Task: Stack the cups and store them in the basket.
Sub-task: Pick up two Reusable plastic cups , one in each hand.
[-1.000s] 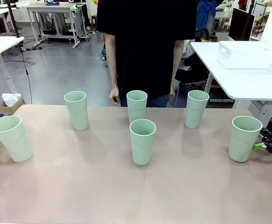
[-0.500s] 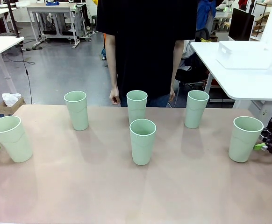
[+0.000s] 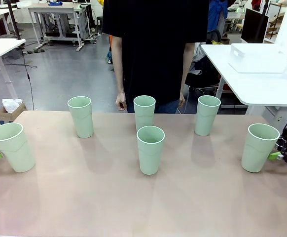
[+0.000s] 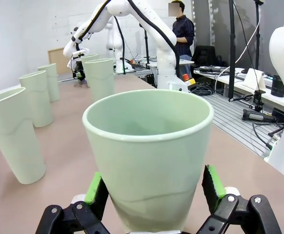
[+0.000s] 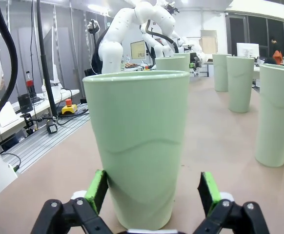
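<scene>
Nearest in, at the two ends of the table (image 3: 84, 197), each arm has its own tumbler lined up. The left gripper (image 4: 154, 186) comes in level from the outside. The left-end cup (image 4: 149, 146) stands upright, long axis vertical, right between the green pads and low on its wall. The pads sit tight to both sides, but they are not squeezing. At the other end, the right gripper (image 5: 152, 191) is spread: the right-end cup (image 5: 139, 136) stands upright between the pads, close against one, with a clear gap at the other. Further in, the centre cup (image 3: 150, 149) stands alone, looking about equally placed for either arm. Beyond it, three cups (image 3: 144, 111) line up upright before the person (image 3: 153, 49). Farthest off, the basket (image 3: 259, 58) sits on a side table (image 3: 252, 86), on the right arm's side.
</scene>
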You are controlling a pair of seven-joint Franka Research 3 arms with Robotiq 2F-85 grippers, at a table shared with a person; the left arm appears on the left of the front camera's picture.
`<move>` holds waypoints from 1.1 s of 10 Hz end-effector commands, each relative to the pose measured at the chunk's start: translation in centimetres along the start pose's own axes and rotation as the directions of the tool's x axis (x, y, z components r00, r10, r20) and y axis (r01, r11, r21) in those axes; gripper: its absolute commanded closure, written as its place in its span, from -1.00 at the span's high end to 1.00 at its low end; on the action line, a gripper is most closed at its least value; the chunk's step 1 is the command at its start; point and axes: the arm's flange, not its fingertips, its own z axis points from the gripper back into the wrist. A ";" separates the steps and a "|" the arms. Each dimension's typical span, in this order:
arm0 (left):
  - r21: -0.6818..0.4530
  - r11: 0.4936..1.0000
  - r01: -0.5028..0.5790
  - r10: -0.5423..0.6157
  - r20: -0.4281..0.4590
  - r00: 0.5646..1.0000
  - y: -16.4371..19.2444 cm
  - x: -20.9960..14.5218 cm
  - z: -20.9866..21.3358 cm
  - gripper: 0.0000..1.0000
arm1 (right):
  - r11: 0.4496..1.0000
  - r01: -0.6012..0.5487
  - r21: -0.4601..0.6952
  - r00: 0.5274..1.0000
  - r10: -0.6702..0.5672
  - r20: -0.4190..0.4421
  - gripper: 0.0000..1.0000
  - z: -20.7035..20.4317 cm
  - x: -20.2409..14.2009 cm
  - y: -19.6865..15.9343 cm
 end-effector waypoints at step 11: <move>-0.026 0.999 0.037 -0.036 0.030 0.999 -1.0 -0.9 -2.5 1.00 | 0.999 -0.018 -0.030 1.000 0.019 0.023 1.00 -4.2 0.7 2.4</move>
